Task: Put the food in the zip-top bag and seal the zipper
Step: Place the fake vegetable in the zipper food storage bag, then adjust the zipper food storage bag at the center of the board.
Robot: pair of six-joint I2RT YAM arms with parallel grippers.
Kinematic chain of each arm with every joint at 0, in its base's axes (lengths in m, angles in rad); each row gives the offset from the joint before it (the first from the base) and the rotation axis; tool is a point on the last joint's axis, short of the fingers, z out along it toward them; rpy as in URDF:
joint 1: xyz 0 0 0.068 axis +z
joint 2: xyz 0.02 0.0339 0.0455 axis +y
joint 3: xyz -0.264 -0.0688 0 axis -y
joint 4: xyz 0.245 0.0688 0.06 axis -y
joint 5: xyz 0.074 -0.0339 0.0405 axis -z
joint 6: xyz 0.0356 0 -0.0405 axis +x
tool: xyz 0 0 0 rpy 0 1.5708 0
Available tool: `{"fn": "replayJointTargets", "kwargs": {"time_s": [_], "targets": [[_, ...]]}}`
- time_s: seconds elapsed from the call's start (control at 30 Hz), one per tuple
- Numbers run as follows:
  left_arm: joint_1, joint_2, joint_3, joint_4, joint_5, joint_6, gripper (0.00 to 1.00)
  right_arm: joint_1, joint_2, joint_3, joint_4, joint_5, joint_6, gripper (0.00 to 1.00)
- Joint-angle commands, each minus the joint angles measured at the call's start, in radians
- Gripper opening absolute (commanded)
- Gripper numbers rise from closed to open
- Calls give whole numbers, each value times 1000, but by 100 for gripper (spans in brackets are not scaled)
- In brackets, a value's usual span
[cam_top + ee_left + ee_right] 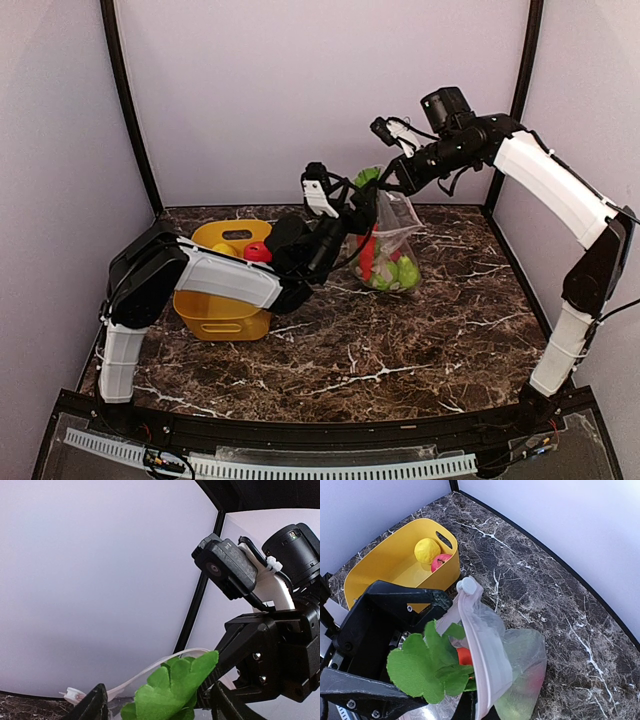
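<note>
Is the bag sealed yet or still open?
Still open. The zip-top bag mouth gapes by the zipper, with leafy greens sticking out the top; a lemon remains in the yellow basket.

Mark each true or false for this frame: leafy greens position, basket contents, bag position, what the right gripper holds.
1. The leafy greens sit at the mouth of the zip-top bag, between the left gripper fingers. True.
2. The yellow basket is empty. False: a lemon and a red apple remain inside.
3. The bag lies flat on the table. False: it is held upright, mouth up.
4. The right gripper holds the bag's top edge. True.
</note>
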Motion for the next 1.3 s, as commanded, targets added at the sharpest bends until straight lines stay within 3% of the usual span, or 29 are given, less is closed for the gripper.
{"fn": "replayJointTargets", "kwargs": {"time_s": [0.0,0.2,0.4,0.47,0.53,0.6,0.7,0.77,0.9,1.1,1.27], "targets": [[-4,-94,-30,187,41,-16,70,-10,-29,36,34,3,3,0],[-4,-274,-136,146,127,-17,70,-15,-38,2,43,6,-5,0],[-4,-490,-297,-70,92,-75,69,-12,-61,60,40,35,-33,0],[-4,-535,-338,-140,66,-95,66,-13,-74,57,67,119,-74,0],[-4,-565,-345,-317,9,-149,64,-6,-51,32,110,266,-128,0],[-4,-569,-330,-447,5,-210,63,4,-14,122,58,319,-174,0],[-4,-539,-311,-516,44,-262,61,4,-73,20,189,329,-188,0],[-4,-503,-280,-566,68,-306,61,39,-1,44,121,374,-199,0],[-4,-435,-195,-719,78,-426,57,57,4,-6,107,226,-107,0],[-1,-380,-186,-836,59,-626,52,120,53,-46,92,253,-107,0],[7,-347,-187,-907,72,-689,43,143,72,-33,92,249,-101,0]]}}
